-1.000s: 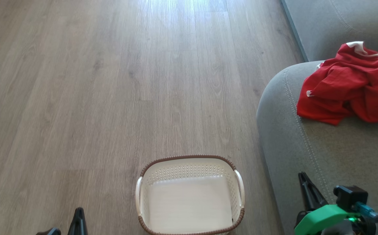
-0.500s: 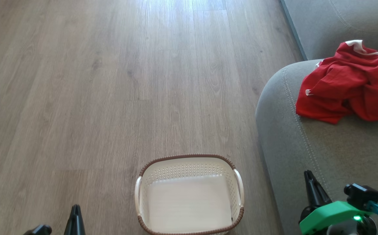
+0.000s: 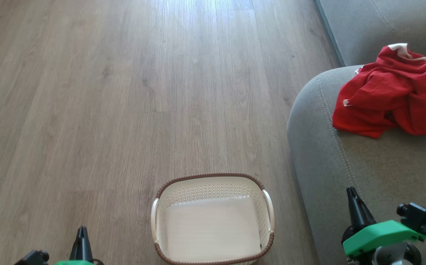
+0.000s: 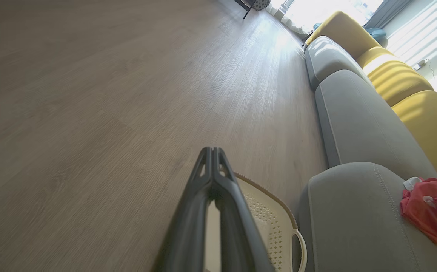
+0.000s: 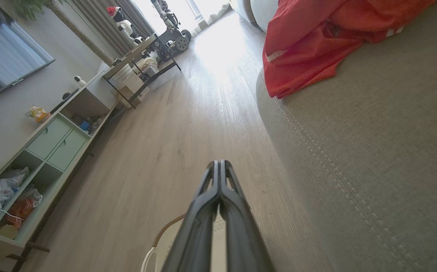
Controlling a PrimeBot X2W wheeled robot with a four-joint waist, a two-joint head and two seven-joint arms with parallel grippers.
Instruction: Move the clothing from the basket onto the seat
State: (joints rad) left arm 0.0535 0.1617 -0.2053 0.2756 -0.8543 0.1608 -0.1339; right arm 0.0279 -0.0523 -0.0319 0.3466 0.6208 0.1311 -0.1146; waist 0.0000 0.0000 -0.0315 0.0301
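The red clothing (image 3: 391, 97) lies crumpled on the grey seat (image 3: 364, 165) at the right, also seen as a red heap (image 5: 316, 41) and at the right edge (image 4: 431, 211). The cream basket (image 3: 213, 221) with a brown rim stands on the floor at bottom centre, with nothing in it. My left gripper (image 3: 81, 231) is shut at the lower left, left of the basket. My right gripper (image 3: 352, 191) is shut over the seat's near end, well short of the clothing. Both wrist views show the fingers pressed together, left (image 4: 211, 151) and right (image 5: 218, 163), holding nothing.
Wooden floor (image 3: 124, 92) stretches ahead and to the left. Yellow back cushions (image 4: 411, 98) line the sofa. A shelf unit with drawers (image 5: 48, 147) and a low table with boxes (image 5: 143, 71) stand along the far wall.
The right gripper has drifted rightward and a little up in the head view. The left gripper rose slightly at the bottom edge. Clothing and basket have stayed put.
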